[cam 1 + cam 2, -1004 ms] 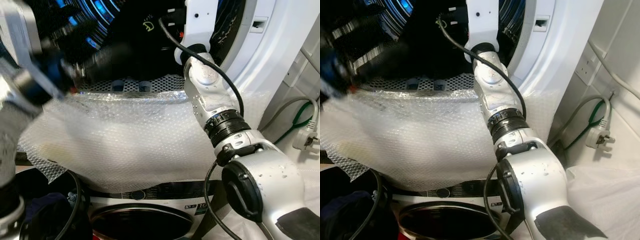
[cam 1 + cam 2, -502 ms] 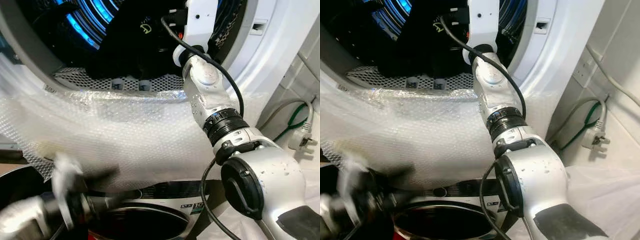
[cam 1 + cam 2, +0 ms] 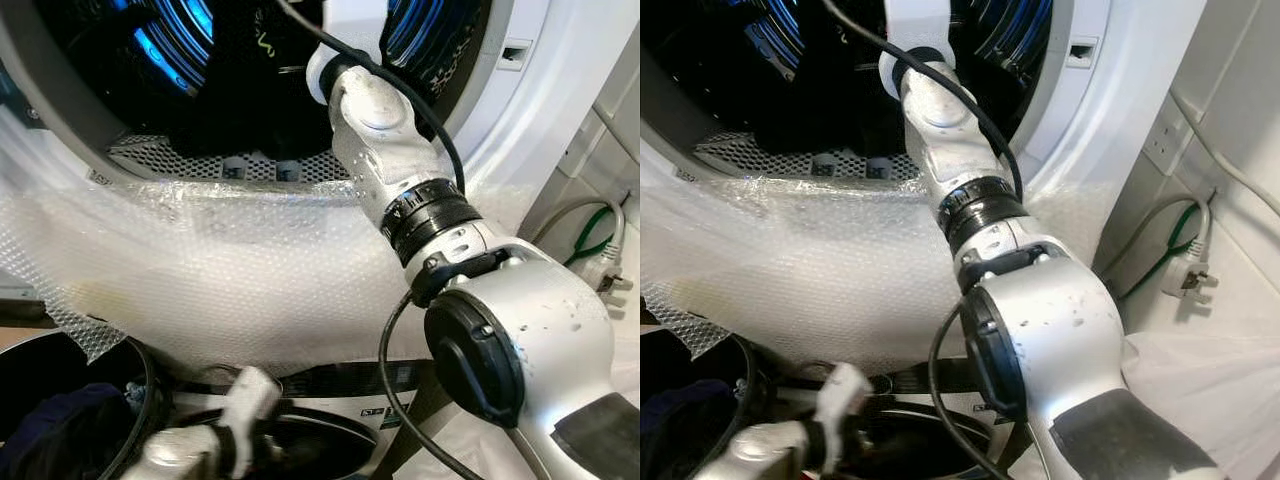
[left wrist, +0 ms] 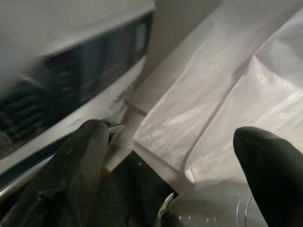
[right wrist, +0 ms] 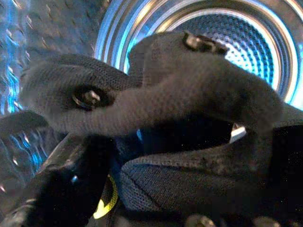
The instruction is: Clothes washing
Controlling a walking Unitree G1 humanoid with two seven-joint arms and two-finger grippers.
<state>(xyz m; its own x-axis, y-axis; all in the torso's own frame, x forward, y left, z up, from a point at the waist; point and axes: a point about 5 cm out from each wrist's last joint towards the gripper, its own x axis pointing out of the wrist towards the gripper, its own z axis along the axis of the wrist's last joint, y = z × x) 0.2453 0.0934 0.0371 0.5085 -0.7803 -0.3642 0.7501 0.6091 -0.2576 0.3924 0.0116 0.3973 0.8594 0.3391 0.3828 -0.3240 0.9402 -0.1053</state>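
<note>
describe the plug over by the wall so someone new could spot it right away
Start at the washing machine's white front and look to its right, toward the wall. The white plug dangles there on a grey cable, beside a green cable, and is plugged into nothing.

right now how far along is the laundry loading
Midway. Done: dark clothing already lies inside the drum. In hand: the right gripper is in the drum with a dark garment against it. Left: the left gripper hangs open and low near dark clothes waiting below.
</note>
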